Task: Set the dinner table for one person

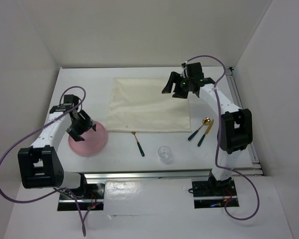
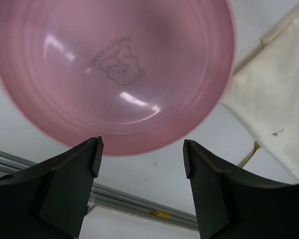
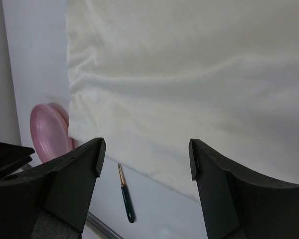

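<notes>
Here left fingers [image 2: 65, 189] and right fingers [image 3: 65, 189] gape; one plate [image 1: 92, 142], cloth [image 1: 149, 104], glass [image 1: 165, 153], three utensils [image 1: 138, 144] [image 1: 199, 128] [image 1: 206, 133]

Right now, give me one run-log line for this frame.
left pincer: open, above plate rim | right pincer: open, above cloth | cloth: spread on table | plate, spoon, glass: off cloth

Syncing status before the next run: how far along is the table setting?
Done: cream cloth lies spread flat on the dinner table. In hand: nothing; both jaws open, left gripper over the pink plate, right gripper above the cloth. Left: plate, fork, spoon, knife and glass sit unarranged beside the cloth.
</notes>
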